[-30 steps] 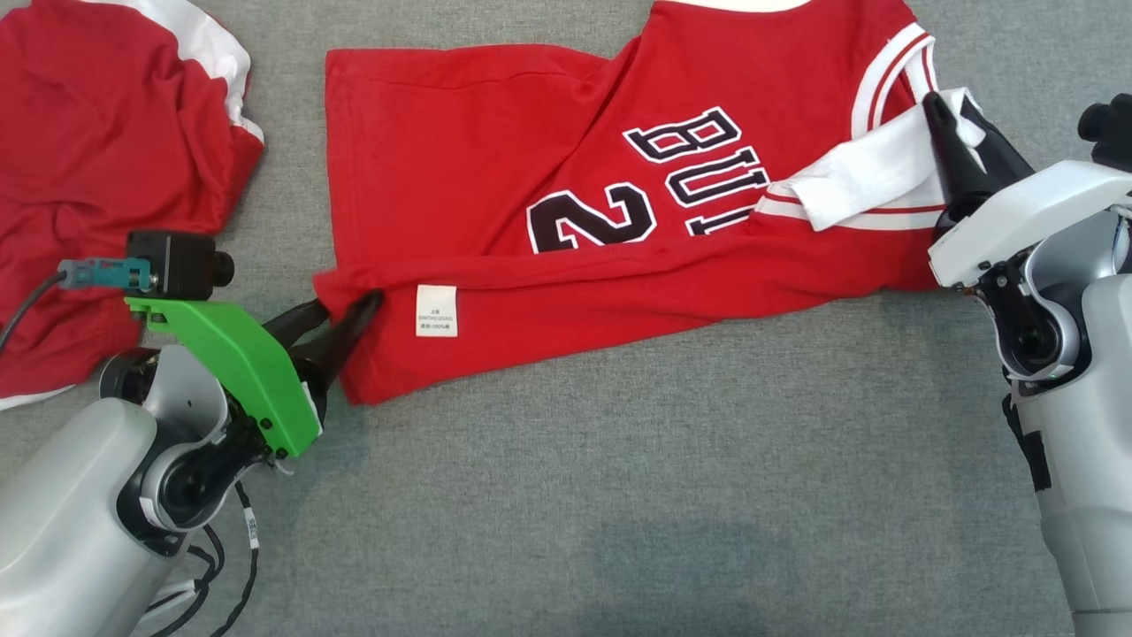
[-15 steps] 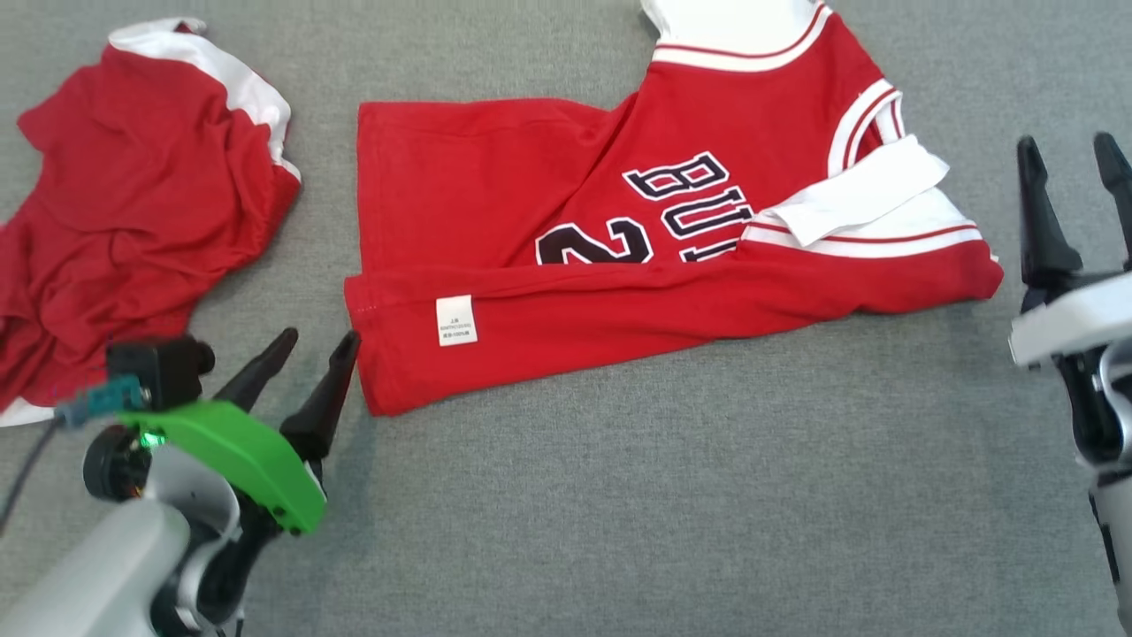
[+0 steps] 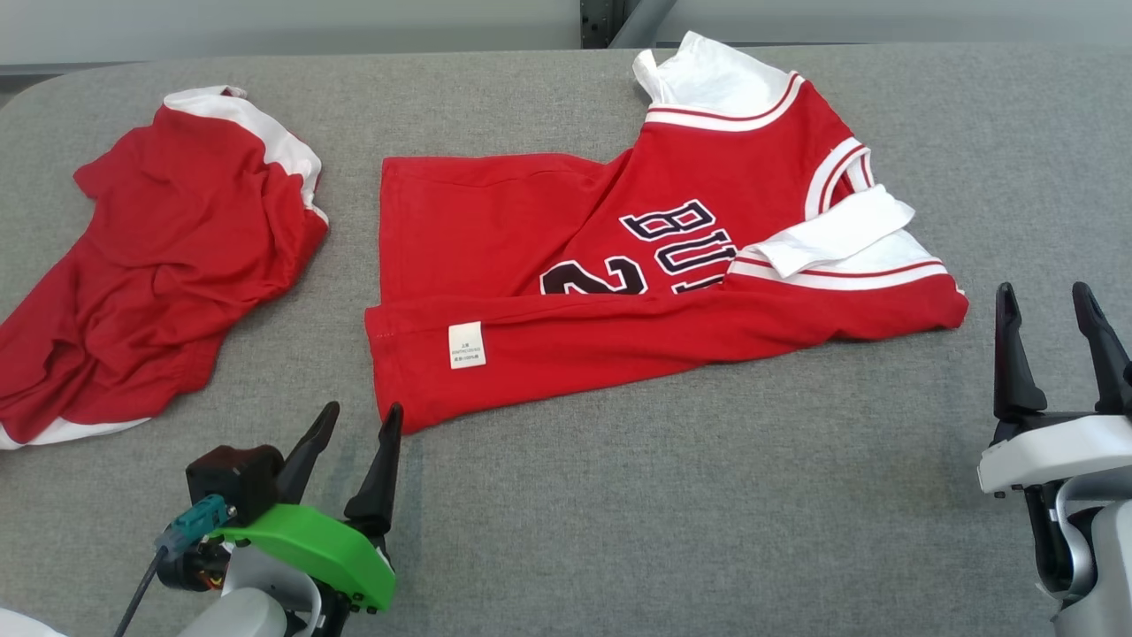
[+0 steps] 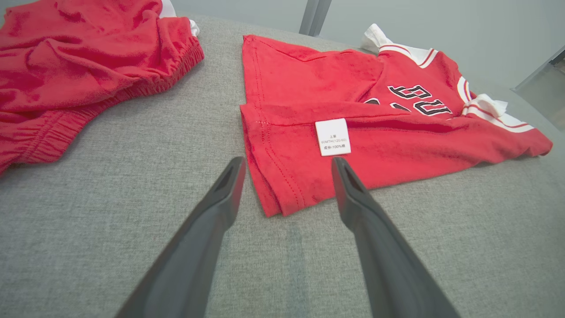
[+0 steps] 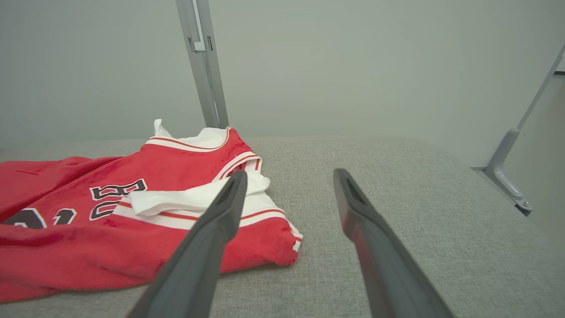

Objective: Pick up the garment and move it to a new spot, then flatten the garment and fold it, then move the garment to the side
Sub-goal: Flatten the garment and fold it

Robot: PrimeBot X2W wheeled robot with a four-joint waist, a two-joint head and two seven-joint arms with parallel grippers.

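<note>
Garment (image 3: 566,265) hem corner just beyond spread left pincer (image 3: 363,409), grey table (image 3: 663,495) all around.

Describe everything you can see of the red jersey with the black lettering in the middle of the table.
The red, soft-looking sleeveless jersey lies on the grey fabric tabletop, its near long edge folded over the front, hiding part of the black, white-outlined letters and numeral. White, red-striped trim edges the neck and armholes; a white label shows on the fold. The open left claw and right claw appear clear of it.
</note>
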